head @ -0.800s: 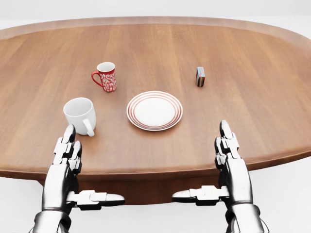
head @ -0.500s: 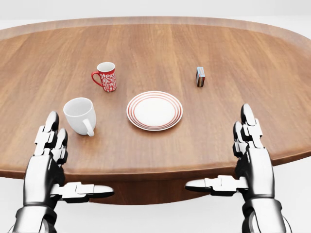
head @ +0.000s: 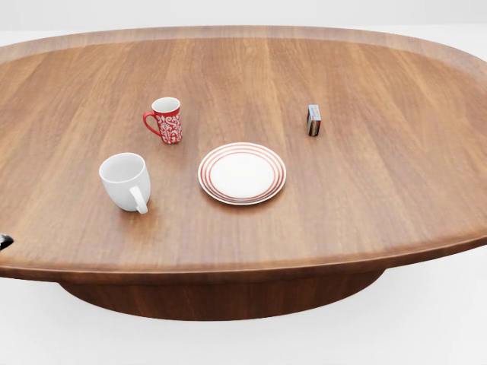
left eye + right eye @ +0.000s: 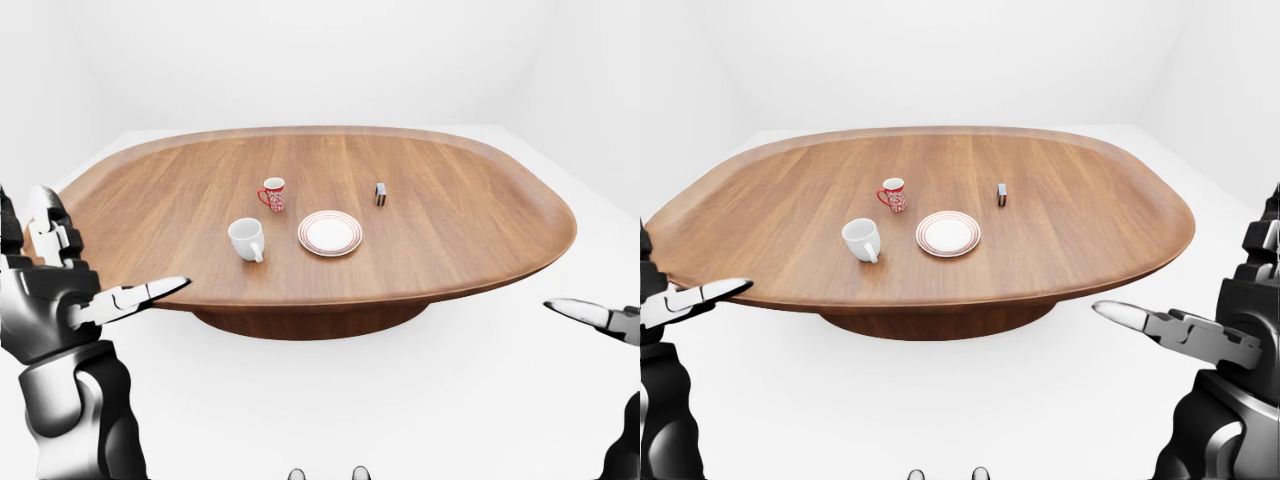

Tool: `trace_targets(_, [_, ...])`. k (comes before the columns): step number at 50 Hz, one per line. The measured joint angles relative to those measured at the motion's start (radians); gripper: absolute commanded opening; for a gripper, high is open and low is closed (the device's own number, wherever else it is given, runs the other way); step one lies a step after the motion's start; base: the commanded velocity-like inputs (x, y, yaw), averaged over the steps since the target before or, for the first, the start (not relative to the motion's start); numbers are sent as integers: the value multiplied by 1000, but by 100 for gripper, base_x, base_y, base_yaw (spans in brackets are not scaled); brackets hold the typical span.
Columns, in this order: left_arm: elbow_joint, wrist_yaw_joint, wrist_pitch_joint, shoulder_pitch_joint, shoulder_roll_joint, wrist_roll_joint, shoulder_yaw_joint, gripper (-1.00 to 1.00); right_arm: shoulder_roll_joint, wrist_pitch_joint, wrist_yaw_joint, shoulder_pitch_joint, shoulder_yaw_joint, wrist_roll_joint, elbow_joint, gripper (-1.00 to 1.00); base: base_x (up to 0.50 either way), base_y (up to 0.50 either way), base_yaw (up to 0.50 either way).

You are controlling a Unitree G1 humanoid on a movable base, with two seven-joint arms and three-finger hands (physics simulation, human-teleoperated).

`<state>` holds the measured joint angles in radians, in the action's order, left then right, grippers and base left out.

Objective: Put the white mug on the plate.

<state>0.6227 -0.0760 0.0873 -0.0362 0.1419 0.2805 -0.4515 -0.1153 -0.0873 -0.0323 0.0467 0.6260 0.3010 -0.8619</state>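
The left hand (image 4: 55,285) is seen at the left edge of the left-eye view, raised beside the table (image 4: 450,230) and clear of it, with its fingers (image 4: 48,220) spread upward and the thumb stretched out toward the right; nothing is held in it. In the head view only a dark tip of it shows at the left edge. The right hand (image 4: 1230,320) is seen at the right edge of the right-eye view, likewise held wide, its thumb pointed to the left and its fingers raised at the frame's edge, with nothing gripped; it is well apart from the table's rim. Both hands are held off the tabletop and far from the objects on it. The white mug (image 3: 126,181) is stood upright on the wood in the left part of the head view, with its handle turned toward the bottom of that view and its opening upward. The plate (image 3: 242,172), white with red rings round its rim, is laid flat just to the right of the mug, the two being near but not touching, and nothing is set on it. A red patterned mug (image 3: 166,119) is stood upright above the white mug and the plate, its handle turned left. A small box (image 3: 313,119) is stood on end well to the right, apart from the plate.
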Motion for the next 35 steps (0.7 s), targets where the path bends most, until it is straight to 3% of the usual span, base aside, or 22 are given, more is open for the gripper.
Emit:
trace_targets(12, [43,-54,0,-5,30,104,-62,100,-14,0,-8,14,83,49,-47,100,0,0,0])
trace_targets(35, [61,-91,0,-14,56,150,-98,100,-21,0,-22,18,119,59,-65,100,29,0,0])
